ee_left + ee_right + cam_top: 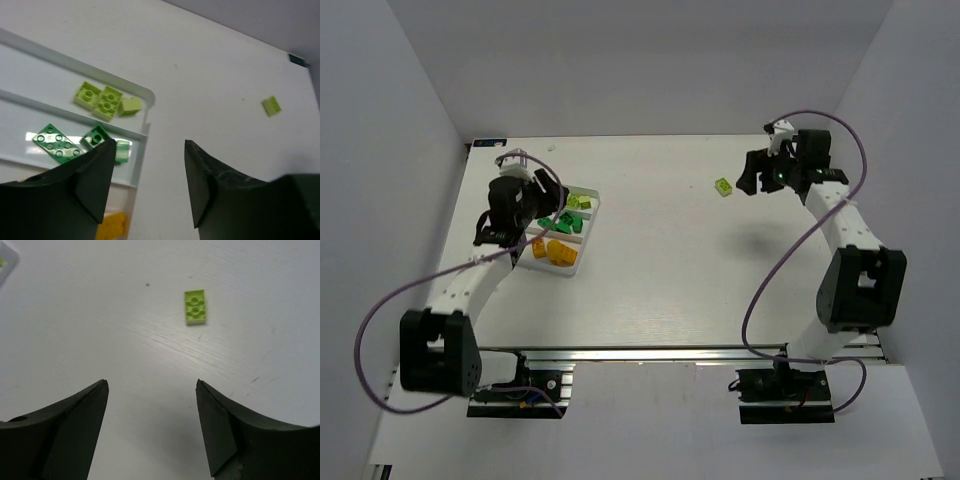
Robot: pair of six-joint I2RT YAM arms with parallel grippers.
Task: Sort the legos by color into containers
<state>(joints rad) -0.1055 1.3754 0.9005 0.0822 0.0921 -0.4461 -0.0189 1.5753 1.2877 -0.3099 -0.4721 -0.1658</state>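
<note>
Status: both claws open, nothing held. Left claw point(150, 147) hangs over the tray point(588, 235), which sits at the left of the worktop point(670, 290). In the left wrist view one finger point(97, 175) overlaps the tray's middle compartment and the other is over bare worktop just past the tray's right rim. Tray is sorted in rows. Far row: three pale lime bricks point(107, 102) side by side and touching, near the right end. Middle row: dark green bricks point(57, 142), one flat plate and a smaller one just beside it, plus another greenish piece partly hidden under the finger, colour hard to tell. Near row: orange-yellow bricks point(555, 250), mostly hidden in the wrist view. One loose lime brick point(195, 306) lies studs down on the worktop at far right, well apart from the tray. Right claw point(151, 385) hovers above the worktop near that brick, not touching it. In the right wrist view the brick sits ahead of the spread fingers, closer to the right-hand one. In the overhead view the brick is just left of the right claw.
</note>
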